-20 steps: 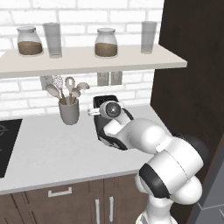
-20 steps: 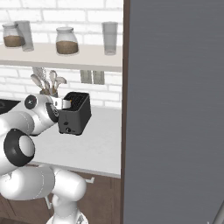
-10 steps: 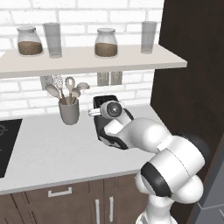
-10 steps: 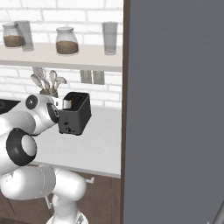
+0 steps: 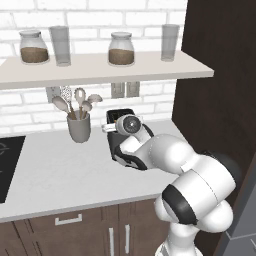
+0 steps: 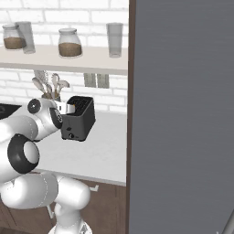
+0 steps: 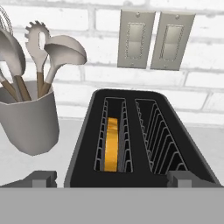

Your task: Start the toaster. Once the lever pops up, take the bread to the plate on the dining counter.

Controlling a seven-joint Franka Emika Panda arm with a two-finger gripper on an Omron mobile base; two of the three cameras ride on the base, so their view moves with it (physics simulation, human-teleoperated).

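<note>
The toaster [image 7: 140, 140] stands on the pale surface [image 5: 55, 170] against the white brick wall, and everything else is placed from it. In the hand view its two slots run away from the camera; the bread [image 7: 112, 144] stands on edge deep in the left slot, its orange crust showing between the wire guides, while the right slot shows only its wires. To the left of the toaster, near but apart from it, is a grey cup [image 7: 27, 116] holding wooden-handled spoons and a slotted server. On the wall above and behind the toaster are two pale switch plates [image 7: 155, 40]. In the left base view the arm bends down over the toaster [image 5: 120, 131] and hides much of it, with the gripper [image 5: 111, 127] at its top left side. The two dark fingertips [image 7: 43, 178] rise at the bottom of the hand view, one left of the toaster's near edge and one by its right corner, so the jaws stand wide apart with nothing between them. A shelf [image 5: 100, 67] above the toaster carries two jars and two glasses, and a dark tall cabinet [image 5: 220, 90] stands to the toaster's right.
</note>
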